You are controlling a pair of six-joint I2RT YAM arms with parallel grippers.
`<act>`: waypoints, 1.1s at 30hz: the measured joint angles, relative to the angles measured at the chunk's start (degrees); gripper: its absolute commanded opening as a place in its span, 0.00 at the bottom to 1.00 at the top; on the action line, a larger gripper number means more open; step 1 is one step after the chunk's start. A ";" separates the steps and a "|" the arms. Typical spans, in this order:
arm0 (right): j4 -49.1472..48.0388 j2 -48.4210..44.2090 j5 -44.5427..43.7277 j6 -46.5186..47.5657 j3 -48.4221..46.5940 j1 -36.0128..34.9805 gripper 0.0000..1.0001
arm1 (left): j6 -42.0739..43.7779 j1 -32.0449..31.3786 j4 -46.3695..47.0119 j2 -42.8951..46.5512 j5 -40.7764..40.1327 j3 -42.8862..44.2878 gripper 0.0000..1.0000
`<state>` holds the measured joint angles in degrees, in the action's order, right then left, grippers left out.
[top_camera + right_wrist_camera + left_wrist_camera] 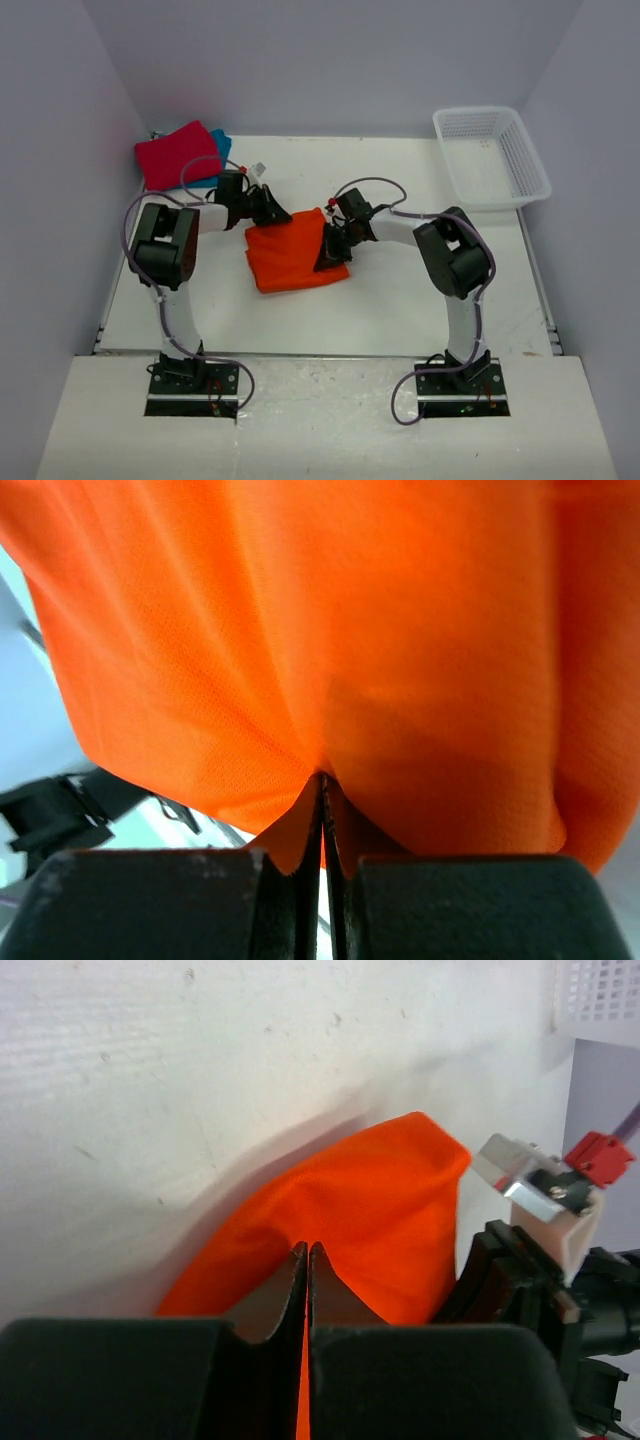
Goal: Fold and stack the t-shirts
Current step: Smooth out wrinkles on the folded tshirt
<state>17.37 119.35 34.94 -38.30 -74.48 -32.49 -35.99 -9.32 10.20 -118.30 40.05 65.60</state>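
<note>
Bright orange soft cloth t-shirt (292, 262) lies bunched mid-way across the white table (400, 300); left gripper (272, 213) clamps the middle of its far edge, right gripper (330, 250) clamps its right edge, so the loose cloth lies nearward of the left pinch.

We locate a white plastic lattice basket (530, 170) at the far right corner of the flat white surface (400, 295), upright with its opening facing up. We see pale grey walls (330, 60) enclosing this surface on three sides.
</note>
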 measured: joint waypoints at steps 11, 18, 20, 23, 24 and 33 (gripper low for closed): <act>7.50 -15.74 -8.44 1.22 4.24 -6.86 0.00 | -1.55 -6.60 -2.40 28.30 -5.99 -8.09 0.00; 11.72 -15.65 -9.97 3.61 -6.21 -3.32 0.00 | -1.99 -10.38 -5.64 34.25 -9.33 -16.76 0.00; 12.31 -13.51 -9.40 4.15 -9.25 -2.10 0.00 | -1.97 -10.49 -6.84 34.64 -10.23 -19.06 0.00; 12.85 -8.41 -7.61 4.90 -14.47 -0.35 0.00 | -1.92 -10.49 -7.85 34.64 -11.26 -22.05 0.00; 12.90 -6.58 -6.54 4.94 -15.72 0.31 0.00 | -1.90 -10.49 -7.82 34.64 -11.47 -23.12 0.00; 13.46 3.72 -4.04 3.04 -14.32 3.72 0.00 | -1.95 -10.64 -7.65 36.20 -11.93 -32.92 0.00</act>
<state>30.83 123.07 30.89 -35.27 -88.79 -28.77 -37.93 -19.97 2.55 -82.11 28.12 32.69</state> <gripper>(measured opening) 0.003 0.002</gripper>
